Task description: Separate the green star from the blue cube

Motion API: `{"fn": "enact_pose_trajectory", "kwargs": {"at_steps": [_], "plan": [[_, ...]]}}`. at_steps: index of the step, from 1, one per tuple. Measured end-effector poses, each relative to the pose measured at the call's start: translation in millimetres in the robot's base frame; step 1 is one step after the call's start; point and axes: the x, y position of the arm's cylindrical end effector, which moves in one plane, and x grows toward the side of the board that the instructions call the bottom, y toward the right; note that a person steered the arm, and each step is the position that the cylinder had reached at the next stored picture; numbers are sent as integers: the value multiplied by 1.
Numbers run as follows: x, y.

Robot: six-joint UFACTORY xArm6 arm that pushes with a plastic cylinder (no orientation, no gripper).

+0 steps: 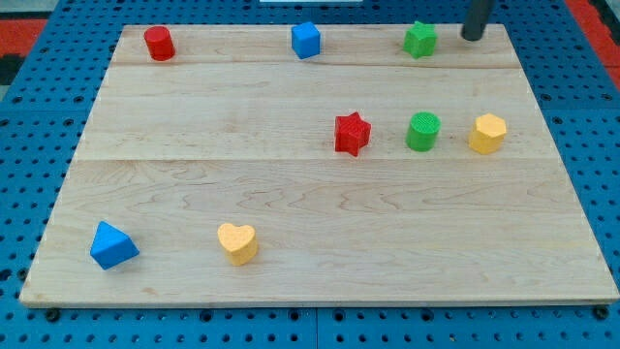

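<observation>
The green star (419, 39) sits near the top edge of the wooden board, right of centre. The blue cube (305, 40) sits at the same height, well to the star's left, with a wide gap between them. My tip (472, 36) is at the view's top right, just right of the green star and a short gap from it, not touching.
A red cylinder (159, 44) is at the top left. A red star (353, 134), a green cylinder (422, 131) and a yellow hexagonal block (488, 134) form a row at mid right. A blue triangular block (113, 245) and a yellow heart (237, 242) lie at the bottom left.
</observation>
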Motion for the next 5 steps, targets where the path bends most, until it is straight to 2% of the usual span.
{"fn": "enact_pose_trajectory", "kwargs": {"at_steps": [3,4,5], "plan": [[43,-186],[20,-183],[37,-221]]}}
